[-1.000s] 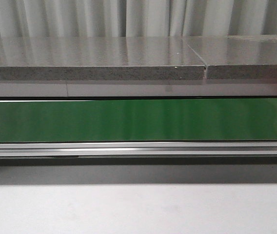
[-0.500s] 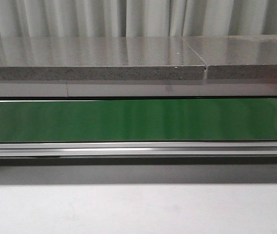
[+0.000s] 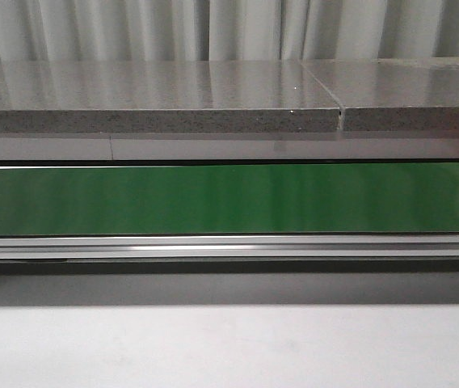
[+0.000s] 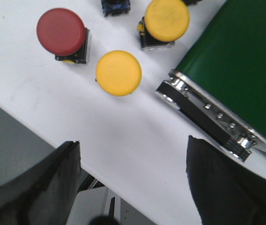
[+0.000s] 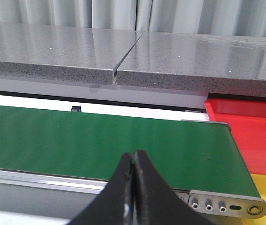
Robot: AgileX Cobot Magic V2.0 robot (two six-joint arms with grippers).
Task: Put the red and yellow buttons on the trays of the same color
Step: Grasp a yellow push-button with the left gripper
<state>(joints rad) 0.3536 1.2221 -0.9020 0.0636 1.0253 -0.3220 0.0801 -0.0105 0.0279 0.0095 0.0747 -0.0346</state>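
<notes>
Your left gripper [image 4: 133, 183]: jaws spread wide above the white desk [image 4: 123, 136] | red button [image 4: 61, 32], two yellow buttons [image 4: 119, 72] [image 4: 166, 19] beside green conveyor belt [image 4: 238, 65] | right gripper [image 5: 133, 187]: jaws pressed together, empty | red tray [image 5: 250, 136] past the belt's end.

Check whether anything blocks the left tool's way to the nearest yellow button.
Nothing visible does. The left tool is open above bare white table; the capless-looking yellow button lies ahead, with the conveyor end off to one side.

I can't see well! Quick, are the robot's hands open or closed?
Left gripper: open, holding nothing.
Right gripper: closed, fingers together, holding nothing.
</notes>
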